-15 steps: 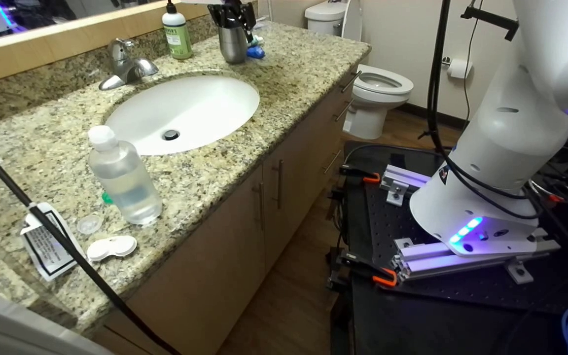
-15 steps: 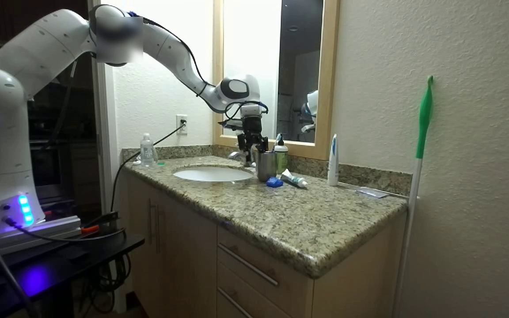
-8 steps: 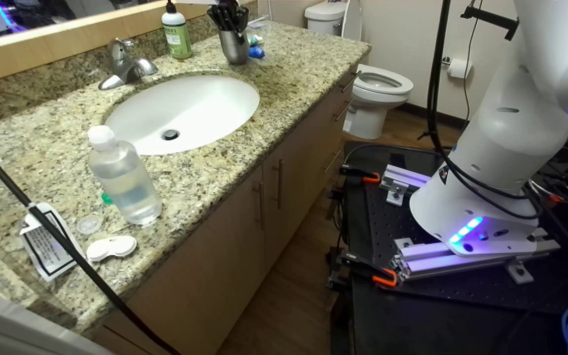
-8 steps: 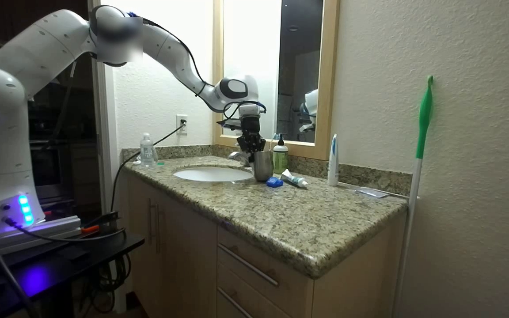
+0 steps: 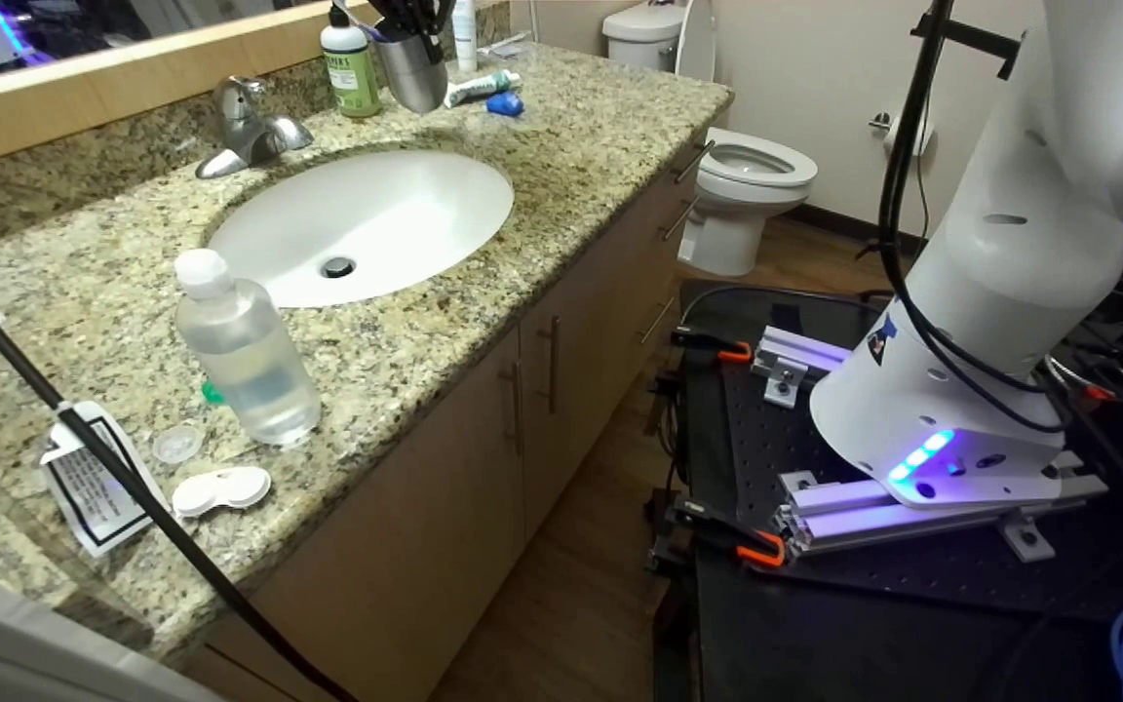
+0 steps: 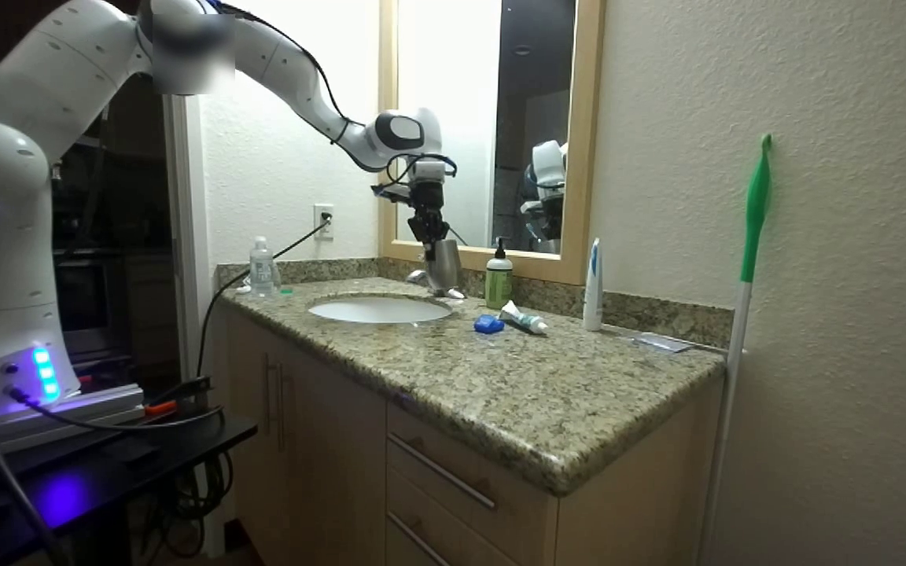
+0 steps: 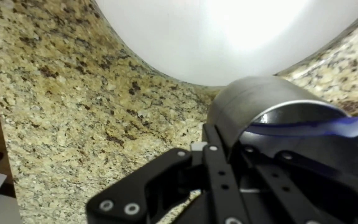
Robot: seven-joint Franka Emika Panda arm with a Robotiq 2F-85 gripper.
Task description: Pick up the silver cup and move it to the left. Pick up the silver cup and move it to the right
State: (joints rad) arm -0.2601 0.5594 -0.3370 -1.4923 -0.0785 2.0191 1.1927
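Observation:
The silver cup (image 7: 244,96) hangs tilted just above the counter, near the faucet end of the sink, and shows in both exterior views, as silver cup (image 5: 415,78) and silver cup (image 6: 444,267). My gripper (image 7: 228,144) is shut on its wall: one of the fingers (image 7: 213,140) lies along the outside, while the other reaches inside the rim, its tip hidden by the cup. A purple-blue toothbrush (image 7: 309,128) leans within the cup. From an exterior view, the gripper (image 6: 430,245) points down at the cup's upper edge.
Close by stands the green soap bottle (image 6: 499,283), with the faucet (image 5: 250,132) and sink (image 5: 396,214) also near. A toothpaste tube (image 6: 524,318), blue item (image 6: 488,324) and white tube (image 6: 593,291) occupy the counter. The clear water bottle (image 5: 248,351) stands past the sink.
The jaws have closed on the cup's wall. The cup has risen off the counter, tipped over somewhat, and shifted left in both exterior views together with the arm.

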